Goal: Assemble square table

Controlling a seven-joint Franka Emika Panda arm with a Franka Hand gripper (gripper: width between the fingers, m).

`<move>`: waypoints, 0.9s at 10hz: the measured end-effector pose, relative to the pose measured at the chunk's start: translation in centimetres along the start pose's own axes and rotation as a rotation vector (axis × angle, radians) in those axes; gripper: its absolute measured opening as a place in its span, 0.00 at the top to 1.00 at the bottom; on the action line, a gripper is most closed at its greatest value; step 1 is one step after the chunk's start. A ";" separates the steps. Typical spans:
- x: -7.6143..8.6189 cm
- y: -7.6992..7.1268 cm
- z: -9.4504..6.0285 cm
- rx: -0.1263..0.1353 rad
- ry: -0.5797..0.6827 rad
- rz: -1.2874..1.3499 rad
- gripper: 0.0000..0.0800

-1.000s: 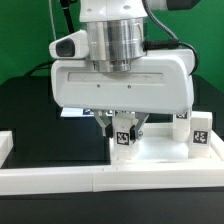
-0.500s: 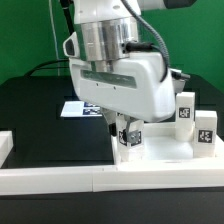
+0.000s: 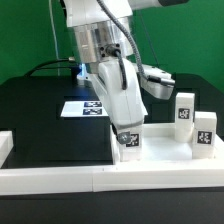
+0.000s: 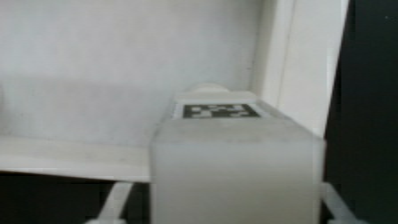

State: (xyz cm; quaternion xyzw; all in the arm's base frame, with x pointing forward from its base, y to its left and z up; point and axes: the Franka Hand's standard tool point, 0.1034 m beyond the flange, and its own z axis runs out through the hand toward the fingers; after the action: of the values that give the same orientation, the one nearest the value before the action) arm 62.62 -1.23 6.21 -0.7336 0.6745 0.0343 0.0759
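White plastic everywhere, and the wrist has swung round: a second ago the arm's broad housing faced us square-on, now it shows edge-on in the exterior view. The gripper [image 3: 126, 137] pinches a tagged leg [image 3: 127, 141] and stands it on the square table panel [image 3: 160, 160], at the corner towards the exterior view's left. That turn looks like screwing the leg into its socket (my reading). Two more legs [image 3: 185, 108] wait at the panel's far side, untouched on its white surface.
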 end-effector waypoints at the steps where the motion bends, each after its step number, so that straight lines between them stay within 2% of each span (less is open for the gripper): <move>1: -0.2 0.1 0.0 -0.003 -0.007 0.129 0.64; 4: -0.7 0.1 0.0 0.001 -0.001 0.425 0.64; 8: -0.8 0.2 0.1 -0.001 0.008 0.520 0.64; 9: -0.8 0.2 0.1 -0.001 0.008 0.516 0.41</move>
State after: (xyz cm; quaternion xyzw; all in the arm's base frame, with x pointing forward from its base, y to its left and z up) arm 62.33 -0.46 6.26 -0.5375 0.8395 0.0498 0.0616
